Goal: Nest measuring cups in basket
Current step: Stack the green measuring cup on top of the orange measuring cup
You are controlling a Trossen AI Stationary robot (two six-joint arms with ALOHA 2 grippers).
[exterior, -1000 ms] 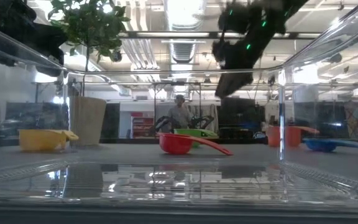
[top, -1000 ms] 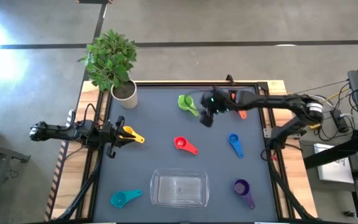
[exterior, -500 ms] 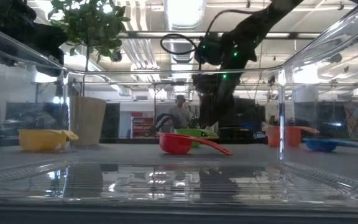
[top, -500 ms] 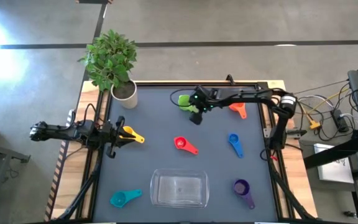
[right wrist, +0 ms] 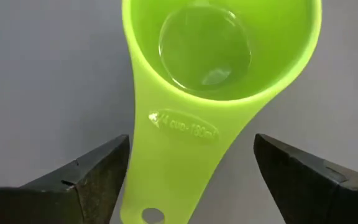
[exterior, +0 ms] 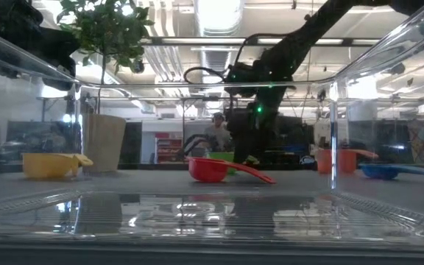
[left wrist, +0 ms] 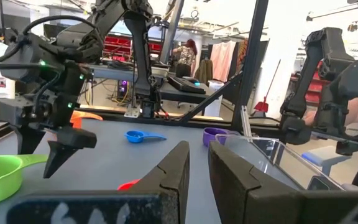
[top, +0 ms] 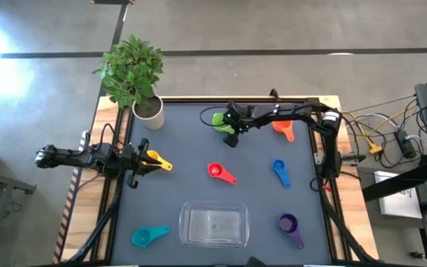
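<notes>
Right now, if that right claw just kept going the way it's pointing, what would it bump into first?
Most likely the green cup's handle. The right gripper points down at it, open, one finger on each side of the handle, as its wrist view shows. The grey table lies just beneath; how much gap remains is hard to judge.

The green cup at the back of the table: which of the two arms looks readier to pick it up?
The right one. Its gripper hangs open over the green cup, one finger on each side of the handle. The left gripper sits at the table's left edge beside the yellow cup, far from the green one.
</notes>
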